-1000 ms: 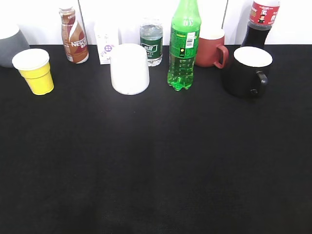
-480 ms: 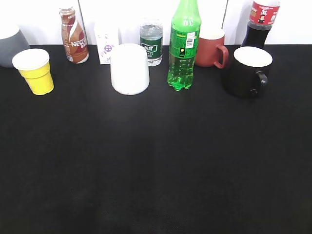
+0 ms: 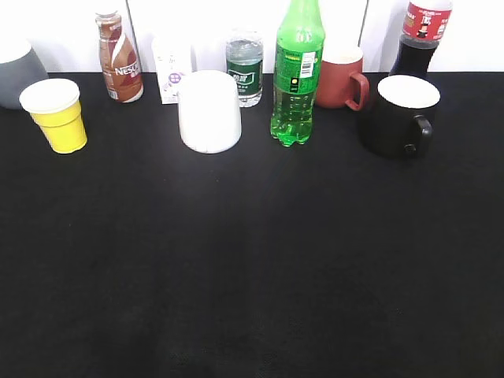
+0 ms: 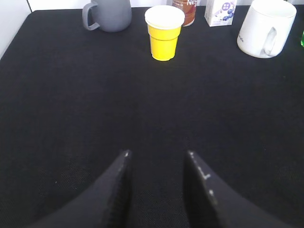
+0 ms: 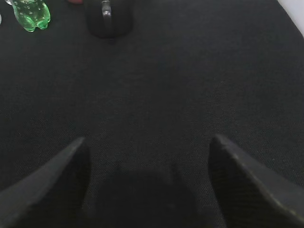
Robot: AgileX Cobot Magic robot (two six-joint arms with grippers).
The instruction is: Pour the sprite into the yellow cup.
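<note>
The sprite [image 3: 297, 75], a tall green bottle with a green label, stands upright at the back middle of the black table; its base shows in the right wrist view [image 5: 31, 14] at the top left. The yellow cup [image 3: 57, 115] stands upright at the back left and shows in the left wrist view [image 4: 164, 32], far ahead of the jaws. My left gripper [image 4: 157, 154] is open and empty over bare cloth. My right gripper [image 5: 148, 140] is open wide and empty, well short of the bottle. Neither gripper shows in the exterior view.
Along the back stand a grey mug [image 3: 17, 72], a brown Nescafe bottle [image 3: 120, 59], a small white carton [image 3: 172, 69], a white mug [image 3: 209, 112], a small clear bottle [image 3: 244, 67], a red mug [image 3: 343, 77], a black mug [image 3: 400, 115] and a cola bottle [image 3: 420, 35].
</note>
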